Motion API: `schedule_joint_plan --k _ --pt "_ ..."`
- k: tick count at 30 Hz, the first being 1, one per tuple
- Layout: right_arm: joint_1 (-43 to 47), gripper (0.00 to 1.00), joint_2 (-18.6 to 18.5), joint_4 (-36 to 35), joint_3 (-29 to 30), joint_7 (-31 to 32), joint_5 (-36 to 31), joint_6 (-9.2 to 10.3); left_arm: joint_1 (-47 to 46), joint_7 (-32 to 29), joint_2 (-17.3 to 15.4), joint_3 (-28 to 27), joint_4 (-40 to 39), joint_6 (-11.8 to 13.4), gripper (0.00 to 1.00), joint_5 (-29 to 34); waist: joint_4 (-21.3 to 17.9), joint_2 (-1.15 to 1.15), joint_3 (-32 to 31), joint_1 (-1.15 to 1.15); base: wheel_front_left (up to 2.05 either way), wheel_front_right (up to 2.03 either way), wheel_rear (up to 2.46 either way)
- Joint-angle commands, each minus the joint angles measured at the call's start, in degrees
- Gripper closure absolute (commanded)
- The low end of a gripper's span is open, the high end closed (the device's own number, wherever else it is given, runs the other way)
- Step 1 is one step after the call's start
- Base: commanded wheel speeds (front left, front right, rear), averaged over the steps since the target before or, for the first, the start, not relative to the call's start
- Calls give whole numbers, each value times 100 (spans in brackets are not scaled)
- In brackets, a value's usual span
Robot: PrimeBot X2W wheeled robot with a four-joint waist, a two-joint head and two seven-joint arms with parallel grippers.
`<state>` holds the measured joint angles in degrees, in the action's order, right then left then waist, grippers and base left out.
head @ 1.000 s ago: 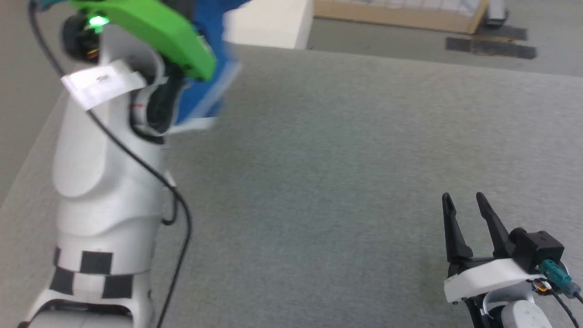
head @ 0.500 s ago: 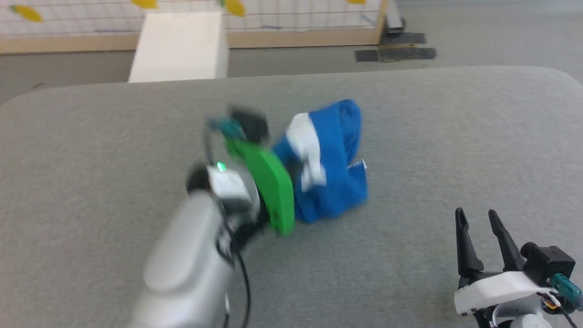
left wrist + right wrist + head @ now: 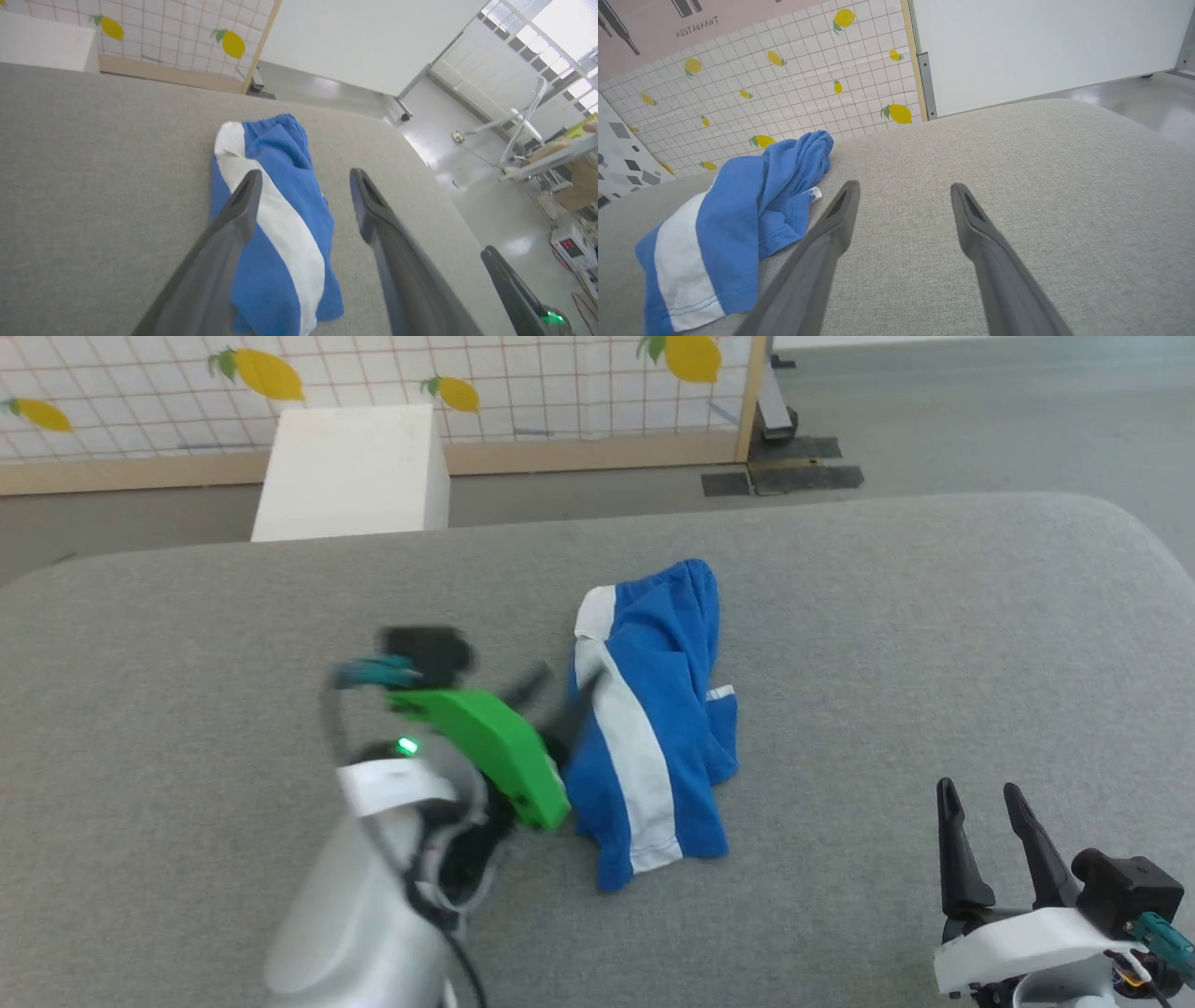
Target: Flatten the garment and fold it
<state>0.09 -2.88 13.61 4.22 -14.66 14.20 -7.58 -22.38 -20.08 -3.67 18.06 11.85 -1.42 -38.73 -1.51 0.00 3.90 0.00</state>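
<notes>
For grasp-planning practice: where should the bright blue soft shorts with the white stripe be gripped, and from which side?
Probably the near hem of the bright blue soft shorts, where the white stripe ends: it lies flat and exposed on the grey table. Come low from the robot's side; the middle is bunched.

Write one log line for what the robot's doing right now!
garment: crumpled on grey table | left gripper: open, by garment | right gripper: open, apart | fold: not begun

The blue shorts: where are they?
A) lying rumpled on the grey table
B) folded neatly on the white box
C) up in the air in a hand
A: the shorts lie rumpled on the grey table, and the left hand is open, gripping nothing.
</notes>
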Motion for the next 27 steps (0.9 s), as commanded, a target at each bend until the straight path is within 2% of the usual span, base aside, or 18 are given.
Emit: schedule_joint_plan --k 1,3,6,8,11,14,18,19,21,27 --pt "27 0 1 -19 5 -33 24 9 4 248 -66 -140 -122 25 0 -34 94 0 -94 0 0 0 0" --pt "36 0 1 -21 7 -33 25 9 144 841 -251 -370 -329 60 0 183 143 0 -130 0 0 0 0" --pt "66 0 1 -7 -29 -33 38 9 526 1993 -684 -513 -437 207 0 991 190 0 -176 0 0 0 0" --pt "95 0 1 78 -77 -33 51 9 842 2611 -734 -598 -408 361 0 1253 203 0 -214 0 0 0 0" --pt "127 0 1 234 -115 24 73 9 1264 3201 -781 -597 -344 538 0 1587 232 0 -252 0 0 0 0" --pt "116 0 1 246 -196 183 38 9 1638 3427 -659 -698 -380 674 0 1657 272 0 -271 0 0 0 0" --pt "-30 0 1 230 -605 906 86 9 1993 3496 -507 -934 -521 809 0 1678 311 0 -244 0 0 0 0" --pt "-323 0 1 237 -991 1611 8 9 2107 3504 -411 -1038 -661 784 0 1732 386 0 -145 0 0 0 0" --pt "-545 0 1 354 -1187 2154 -61 9 2119 3505 -362 -1041 -696 729 0 1793 467 0 -72 0 0 0 0" --pt "-1205 0 1 777 -1445 3125 -394 9 1918 3506 -197 -1023 -705 590 0 1875 800 0 213 0 0 0 0"
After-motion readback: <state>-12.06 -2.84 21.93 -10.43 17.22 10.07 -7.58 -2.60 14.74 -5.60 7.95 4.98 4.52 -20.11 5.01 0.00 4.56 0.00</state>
